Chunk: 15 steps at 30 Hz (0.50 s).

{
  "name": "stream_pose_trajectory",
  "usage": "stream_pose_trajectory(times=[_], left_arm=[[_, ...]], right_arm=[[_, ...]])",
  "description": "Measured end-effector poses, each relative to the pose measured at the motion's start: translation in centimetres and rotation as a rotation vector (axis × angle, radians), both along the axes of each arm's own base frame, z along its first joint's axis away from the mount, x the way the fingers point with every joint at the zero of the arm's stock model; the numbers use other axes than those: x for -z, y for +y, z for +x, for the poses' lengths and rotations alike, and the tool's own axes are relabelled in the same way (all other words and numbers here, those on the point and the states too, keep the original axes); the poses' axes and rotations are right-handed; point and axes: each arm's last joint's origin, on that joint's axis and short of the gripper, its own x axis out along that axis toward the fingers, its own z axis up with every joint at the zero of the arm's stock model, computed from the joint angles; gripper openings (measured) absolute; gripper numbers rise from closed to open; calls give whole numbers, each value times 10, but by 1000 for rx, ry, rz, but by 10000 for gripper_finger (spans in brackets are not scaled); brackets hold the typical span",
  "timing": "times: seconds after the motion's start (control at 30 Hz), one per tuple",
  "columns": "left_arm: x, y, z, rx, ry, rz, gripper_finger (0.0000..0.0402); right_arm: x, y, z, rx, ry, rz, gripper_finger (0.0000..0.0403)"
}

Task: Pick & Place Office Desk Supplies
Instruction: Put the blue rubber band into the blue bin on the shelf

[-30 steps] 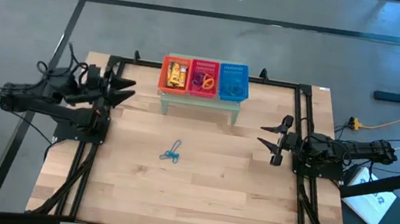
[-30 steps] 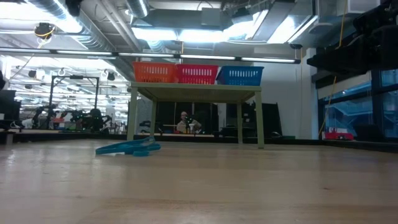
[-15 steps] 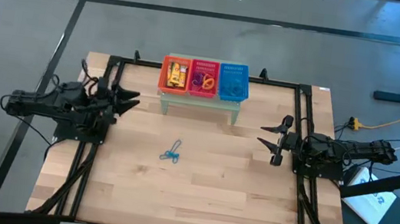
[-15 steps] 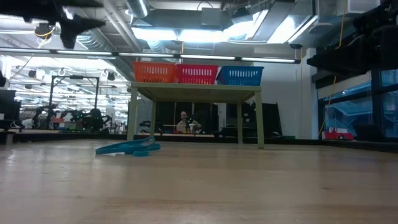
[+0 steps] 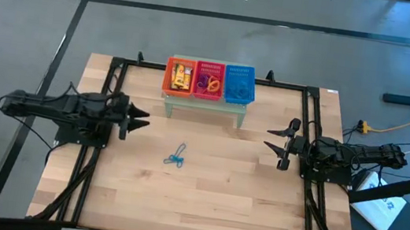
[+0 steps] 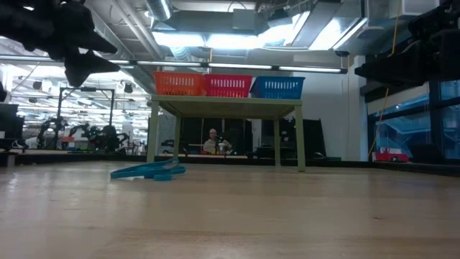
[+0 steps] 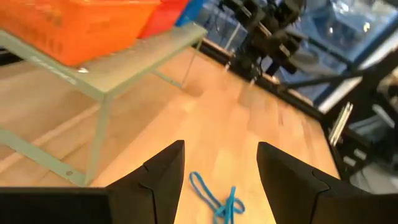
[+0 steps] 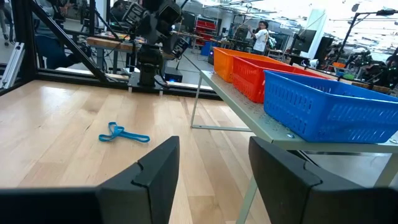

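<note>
Blue basket's [image 5: 240,84] contents cannot be made out.

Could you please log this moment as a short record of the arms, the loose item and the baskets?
left gripper: open, empty, above the table left of the blue loop
right gripper: open, empty, waiting at the table's right side
blue loop: flat on the wooden table, untouched
baskets: orange basket, red basket and blue basket side by side on the small green stand
</note>
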Motion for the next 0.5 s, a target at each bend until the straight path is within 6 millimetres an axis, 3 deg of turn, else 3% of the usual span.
stream_pose_trajectory(times=[0.3, 0.5], left_arm=[[11, -11, 21, 195, 125, -81, 197], [15, -21, 38, 188, 138, -21, 197]], right_arm=[[0, 0, 0, 0, 0, 0, 195], [0, 0, 0, 0, 0, -3, 195]])
